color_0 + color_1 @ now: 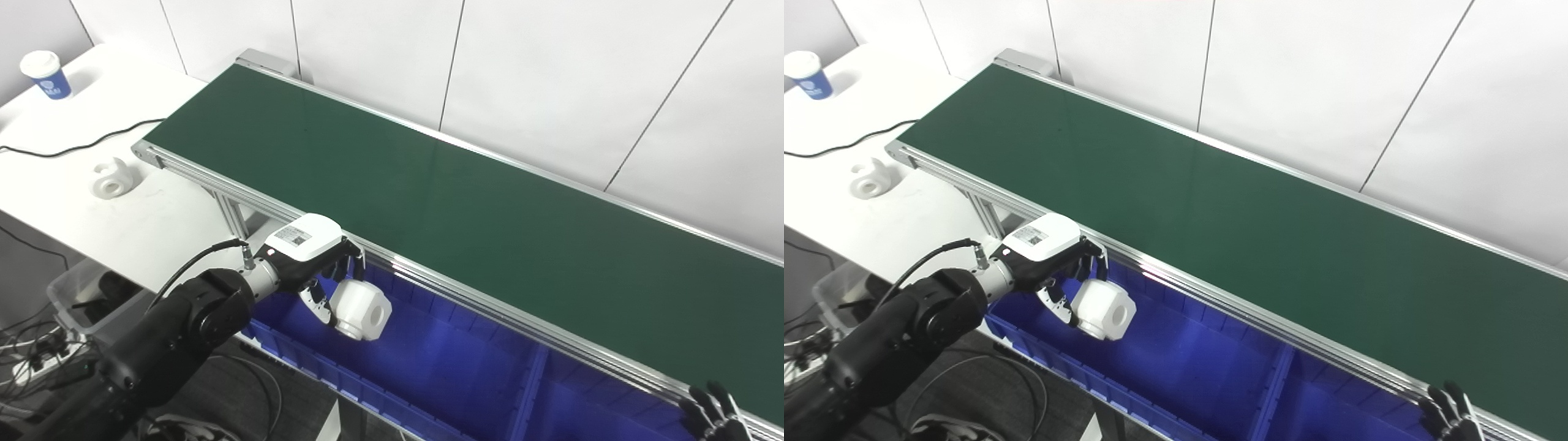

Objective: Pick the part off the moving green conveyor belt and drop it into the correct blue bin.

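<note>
Setting: white panel wall behind a long green belt [465,202], with a white table [141,226] at its left end.
Right hand [716,413]: cut off by the bottom corner; only dark fingertips show, so whether it is spread or closed cannot be told.
Left hand [312,260]: fingers curled around a white part [362,309], held over the blue bin [429,367].
Bin: far side hidden under the belt frame.
Table: second white part [112,179], black cable [79,146].
Far corner: paper cup [46,73], label unreadable.

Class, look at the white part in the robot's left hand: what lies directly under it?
The white part, held by the left hand, hangs above the blue bin, whose floor looks bare.
</note>
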Motion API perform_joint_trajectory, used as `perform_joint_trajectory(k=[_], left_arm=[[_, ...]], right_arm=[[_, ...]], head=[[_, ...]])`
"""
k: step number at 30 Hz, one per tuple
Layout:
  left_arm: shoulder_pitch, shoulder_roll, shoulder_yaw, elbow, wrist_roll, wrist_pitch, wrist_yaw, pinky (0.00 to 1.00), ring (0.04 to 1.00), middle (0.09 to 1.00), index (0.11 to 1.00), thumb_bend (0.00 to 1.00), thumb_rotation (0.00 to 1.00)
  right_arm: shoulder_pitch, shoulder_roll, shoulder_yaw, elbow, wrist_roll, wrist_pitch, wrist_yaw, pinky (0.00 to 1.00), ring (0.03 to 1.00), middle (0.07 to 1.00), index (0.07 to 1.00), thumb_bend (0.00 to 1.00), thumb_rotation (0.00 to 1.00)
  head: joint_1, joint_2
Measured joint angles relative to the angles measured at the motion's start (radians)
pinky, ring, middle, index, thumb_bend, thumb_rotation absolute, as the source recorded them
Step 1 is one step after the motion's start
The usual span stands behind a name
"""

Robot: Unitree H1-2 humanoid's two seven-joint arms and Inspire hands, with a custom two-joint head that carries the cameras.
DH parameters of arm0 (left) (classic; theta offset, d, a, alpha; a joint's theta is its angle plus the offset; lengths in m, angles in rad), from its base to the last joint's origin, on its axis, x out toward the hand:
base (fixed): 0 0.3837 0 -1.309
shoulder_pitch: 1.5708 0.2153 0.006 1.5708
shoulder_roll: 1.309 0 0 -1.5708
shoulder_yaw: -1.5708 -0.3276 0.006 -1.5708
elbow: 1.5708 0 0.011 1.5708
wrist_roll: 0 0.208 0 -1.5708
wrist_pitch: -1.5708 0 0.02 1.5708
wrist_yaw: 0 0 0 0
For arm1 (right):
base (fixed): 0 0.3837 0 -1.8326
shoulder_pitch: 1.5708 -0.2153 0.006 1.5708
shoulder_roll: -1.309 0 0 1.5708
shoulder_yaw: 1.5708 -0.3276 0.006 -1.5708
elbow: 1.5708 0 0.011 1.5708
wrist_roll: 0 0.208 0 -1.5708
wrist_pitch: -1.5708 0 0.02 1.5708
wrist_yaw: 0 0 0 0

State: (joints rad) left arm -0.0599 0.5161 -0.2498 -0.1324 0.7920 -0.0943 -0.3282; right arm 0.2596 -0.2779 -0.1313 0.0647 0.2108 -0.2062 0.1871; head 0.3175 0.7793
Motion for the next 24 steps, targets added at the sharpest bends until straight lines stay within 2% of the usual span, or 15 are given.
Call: perform_joint_trajectory(k=[1,4,8,15,18,20,22,23,24], left_arm=[[0.0,0.006,-0.005,-0.017,0.004,0.011,-0.029,0.72,0.796,0.817,0.778,0.94,0.5],[-0.002,0.024,-0.012,-0.064,0.033,0.035,-0.094,0.9,0.93,0.96,0.92,1.0,0.64],[-0.006,0.025,-0.014,-0.093,0.069,0.042,-0.142,0.98,0.975,0.998,0.981,1.0,0.71],[-0.006,0.022,-0.005,-0.122,0.076,0.045,-0.17,0.96,0.962,1.0,0.979,1.0,0.68],[-0.006,0.004,0.017,-0.137,0.029,0.044,-0.15,0.94,0.961,1.0,0.989,1.0,0.67],[-0.001,-0.027,0.046,-0.14,-0.034,0.044,-0.125,0.94,0.969,1.0,0.998,1.0,0.69],[0.009,-0.07,0.066,-0.169,-0.103,0.044,-0.099,0.91,0.962,1.0,1.0,1.0,0.7],[0.014,-0.096,0.07,-0.187,-0.142,0.042,-0.086,0.9,0.964,1.0,1.0,1.0,0.7],[0.019,-0.122,0.074,-0.201,-0.18,0.041,-0.081,0.87,0.968,1.0,1.0,1.0,0.69]], right_arm=[[0.0,0.001,0.0,-0.002,0.0,0.004,0.0,0.89,0.892,0.906,0.942,0.95,0.89],[0.001,0.004,0.0,-0.008,0.0,0.006,0.0,0.89,0.889,0.898,0.938,0.95,0.89],[0.001,0.009,0.0,-0.02,0.001,0.012,0.0,0.9,0.892,0.902,0.939,0.96,0.89],[0.0,0.015,0.0,-0.026,-0.004,0.022,-0.001,0.88,0.89,0.905,0.944,0.97,0.9],[-0.003,0.017,0.0,-0.022,-0.016,0.022,-0.003,0.87,0.89,0.903,0.946,0.98,0.91],[-0.003,0.021,0.001,-0.022,-0.029,0.022,-0.007,0.86,0.889,0.904,0.947,0.99,0.91],[-0.005,0.029,0.004,-0.019,-0.043,0.021,-0.009,0.86,0.88,0.901,0.948,0.96,0.91],[-0.006,0.035,0.008,-0.017,-0.046,0.02,-0.009,0.86,0.878,0.9,0.946,0.95,0.91],[-0.008,0.044,0.015,-0.014,-0.051,0.017,-0.01,0.86,0.875,0.898,0.941,0.93,0.91]], head=[[0.0,0.0],[-0.003,-0.003],[-0.005,-0.003],[-0.024,-0.009],[-0.044,-0.009],[-0.058,-0.011],[-0.16,-0.005],[-0.187,-0.002],[-0.249,0.0]])
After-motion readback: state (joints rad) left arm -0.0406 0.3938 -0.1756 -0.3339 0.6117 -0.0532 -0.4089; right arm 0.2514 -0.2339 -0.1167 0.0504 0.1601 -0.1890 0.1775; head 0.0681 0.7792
